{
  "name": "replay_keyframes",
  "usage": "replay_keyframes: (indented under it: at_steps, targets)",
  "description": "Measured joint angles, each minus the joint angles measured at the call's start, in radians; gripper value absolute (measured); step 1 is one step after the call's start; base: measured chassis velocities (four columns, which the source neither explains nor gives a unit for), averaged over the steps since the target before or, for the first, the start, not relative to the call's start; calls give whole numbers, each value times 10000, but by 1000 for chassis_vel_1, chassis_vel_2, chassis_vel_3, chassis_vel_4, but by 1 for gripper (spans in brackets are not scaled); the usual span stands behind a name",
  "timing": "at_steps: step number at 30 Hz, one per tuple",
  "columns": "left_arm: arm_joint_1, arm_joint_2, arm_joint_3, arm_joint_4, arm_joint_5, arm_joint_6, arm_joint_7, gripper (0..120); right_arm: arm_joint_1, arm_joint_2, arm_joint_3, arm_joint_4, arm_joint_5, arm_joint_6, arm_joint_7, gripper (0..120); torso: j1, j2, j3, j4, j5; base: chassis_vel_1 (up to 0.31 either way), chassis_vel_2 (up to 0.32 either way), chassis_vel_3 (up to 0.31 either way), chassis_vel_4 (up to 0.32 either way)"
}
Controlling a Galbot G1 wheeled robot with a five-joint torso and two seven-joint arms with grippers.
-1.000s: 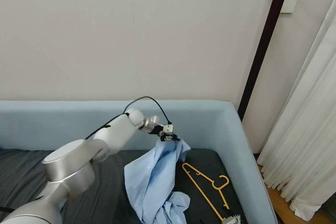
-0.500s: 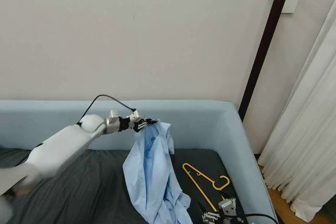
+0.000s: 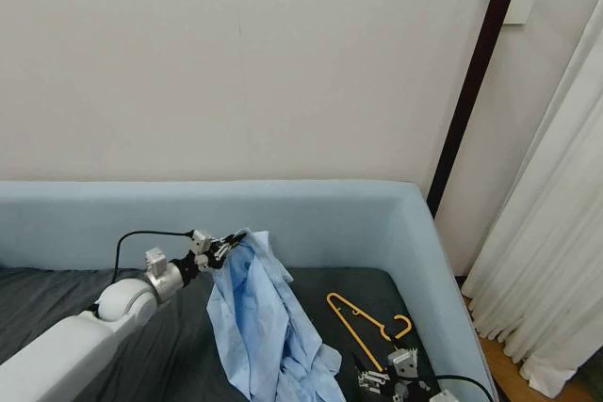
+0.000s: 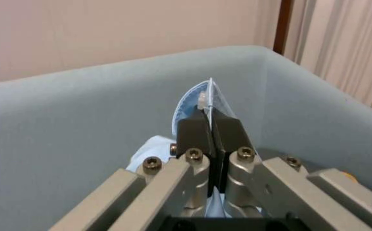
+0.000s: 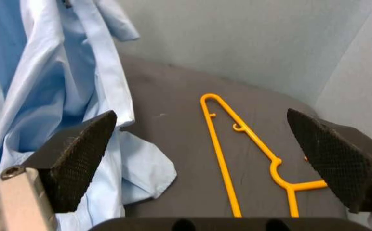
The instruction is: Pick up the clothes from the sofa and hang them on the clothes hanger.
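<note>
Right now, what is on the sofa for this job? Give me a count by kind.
Light blue shirt: 1, pinched in the left gripper, its lower end on the seat
Yellow hanger: 1, lying flat on the seat
Total: 2

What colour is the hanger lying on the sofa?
Yellow-orange. The hanger shows best in the right wrist view, flat on the dark grey seat.

Looking down at a pale blue upholstered sofa (image 3: pixel 377 202) with a dark grey fabric seat (image 3: pixel 57 300), carrying a thin yellow plastic hanger (image 5: pixel 220 159) lying flat and, just beside it, the crumpled lower folds of a light blue shirt (image 3: pixel 268 345).
</note>
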Motion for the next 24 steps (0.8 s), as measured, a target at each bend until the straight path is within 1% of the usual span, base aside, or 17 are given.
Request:
replay_keyframes:
  at_steps: [1, 2, 3, 6, 7, 8, 10, 11, 12, 14, 17, 18, 19, 20, 22, 23, 24]
  targets:
    - [429, -44, -262, -178, 0, -72, -81, 0, 27, 25, -12, -42, 9, 14, 2, 100, 0, -1, 0, 0, 2, 0, 0, 0, 0]
    - [429, -44, -262, -178, 0, -72, -81, 0, 27, 25, -12, -42, 9, 14, 2, 100, 0, -1, 0, 0, 2, 0, 0, 0, 0]
    - [884, -138, -521, -339, 43, -147, -170, 0, 56, 44, -43, -75, 10, 30, 2, 100, 0, 0, 0, -2, -4, 0, 0, 0, 0]
    - [1983, -580, -1334, -582, 326, -385, -294, 0, 159, 98, -216, -131, 93, 45, -8, 100, 0, 0, 1, -6, -2, 0, 0, 0, 0]
    - [1983, -580, -1334, -582, 326, -385, -294, 0, 159, 98, -216, -131, 93, 45, -8, 100, 0, 0, 1, -6, -2, 0, 0, 0, 0]
    - [2262, -707, -1534, -632, 387, -430, -316, 0, 215, 115, -293, -133, 266, 12, -12, 100, 0, 0, 1, -5, -3, 0, 0, 0, 0]
    - [2715, -913, -1790, -677, 539, -557, -328, 0, 331, 173, -438, -80, 1183, -332, 11, 100, 0, -1, 1, 6, -3, 0, 0, 0, 0]
    - [2734, -952, -1787, -676, 550, -592, -326, 0, 317, 215, -429, 12, 1680, -533, 27, 100, 0, 0, 1, 1, -2, 0, 0, 0, 0]
    - [2734, -952, -1787, -676, 550, -592, -326, 0, 317, 215, -429, 12, 1680, -533, 27, 100, 0, 0, 1, 1, -2, 0, 0, 0, 0]
    - [2736, -964, -1730, -683, 534, -644, -246, 0, 353, 332, -364, 172, 3032, -1143, 140, 100, 0, 0, 0, -8, -4, 0, 0, 0, 0]
    - [2737, -941, -1612, -766, 526, -694, -130, 0, 730, 592, -240, 129, 5692, -2129, 495, 100, 0, 0, 1, -9, -4, 0, 0, 0, 0]
    - [2737, -941, -1612, -766, 526, -694, -130, 0, 730, 592, -240, 129, 5692, -2129, 495, 100, 0, 0, 1, -9, -4, 0, 0, 0, 0]
    - [2821, -942, -1616, -845, 531, -731, -100, 0, 1023, 736, -244, -76, 6626, -2461, 694, 100, 0, 0, 2, -8, -3, 0, 0, 0, 0]
    - [2904, -957, -1640, -895, 544, -757, -89, 0, 1317, 853, -300, -337, 7161, -2645, 866, 100, 0, 0, 2, -6, -3, 0, 0, 0, 0]
    - [3087, -970, -1714, -1006, 569, -813, -74, 0, 1929, 1066, -479, -974, 7755, -2914, 1098, 100, 0, -1, 2, 0, -3, 0, 0, 0, 0]
    - [3087, -970, -1714, -1006, 569, -813, -74, 0, 1929, 1066, -479, -974, 7755, -2914, 1098, 100, 0, -1, 2, 0, -3, 0, 0, 0, 0]
    - [3185, -967, -1762, -1072, 579, -847, -53, 0, 2287, 1175, -604, -1416, 7903, -3034, 1165, 100, 0, 0, 3, 1, -3, 0, 0, 0, 0]
